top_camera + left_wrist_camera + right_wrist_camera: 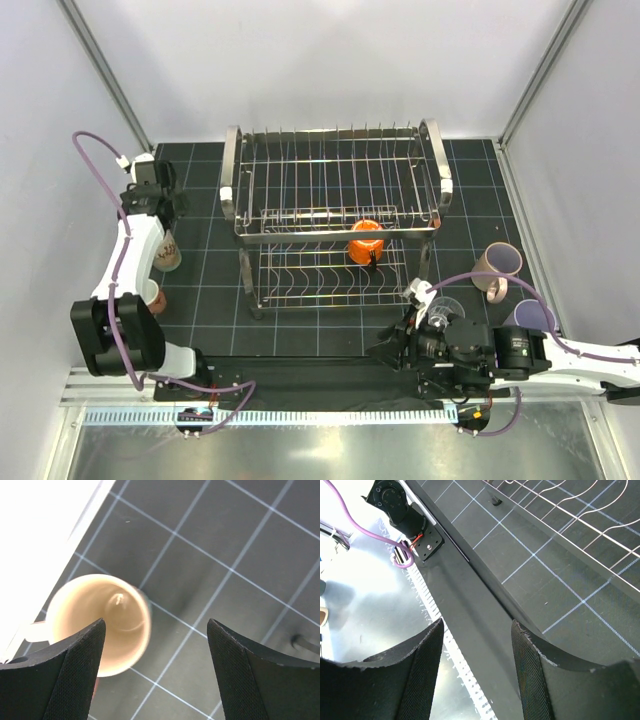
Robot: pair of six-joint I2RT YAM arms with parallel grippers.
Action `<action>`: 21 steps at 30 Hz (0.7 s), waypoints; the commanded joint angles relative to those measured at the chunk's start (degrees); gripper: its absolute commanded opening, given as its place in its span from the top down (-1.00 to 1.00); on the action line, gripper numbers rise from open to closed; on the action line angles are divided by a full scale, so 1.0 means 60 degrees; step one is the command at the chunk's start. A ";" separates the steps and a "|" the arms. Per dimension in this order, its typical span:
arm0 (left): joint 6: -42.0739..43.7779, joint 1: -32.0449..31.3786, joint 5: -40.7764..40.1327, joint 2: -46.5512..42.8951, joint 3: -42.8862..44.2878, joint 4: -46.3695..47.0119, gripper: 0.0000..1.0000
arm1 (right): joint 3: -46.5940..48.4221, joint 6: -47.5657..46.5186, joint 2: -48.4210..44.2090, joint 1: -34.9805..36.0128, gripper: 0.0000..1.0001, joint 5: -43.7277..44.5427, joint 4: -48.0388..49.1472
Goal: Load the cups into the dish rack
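Left pincer point(156, 630) gapes wide, cream mug point(100, 612) upright beneath one finger.

Brightly and evenly lit from overhead in the top view, sharp throughout, with white walls point(320, 70) washed pale, only soft short shadows under the rack point(300, 233) on the dark mat point(200, 310), and a dull sheen along the metal strip point(320, 455) at the near edge. Blown out to plain white at the upper left of the left wrist view, with the cream mug point(100, 622) smeared by blur; glaring too over the pale tabletop point(365, 610) in the right wrist view, yet crisp on the mat's grid
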 commanded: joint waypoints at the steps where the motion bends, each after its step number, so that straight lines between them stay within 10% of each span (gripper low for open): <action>1: 0.0241 0.0168 -0.0393 0.0055 0.0329 0.0144 -0.58 | 0.0500 -0.0120 -0.0049 0.0054 -0.16 0.0013 -0.0126; 13: -0.0095 0.0357 -0.0102 0.1387 0.0153 -0.0194 -0.39 | 0.0662 -0.0003 0.0303 0.0054 -0.17 0.0115 -0.0141; 21: -0.0330 0.0652 0.0705 0.2120 0.0417 -0.0326 0.17 | 0.0691 0.0275 0.0391 0.0054 -0.17 0.0071 -0.0009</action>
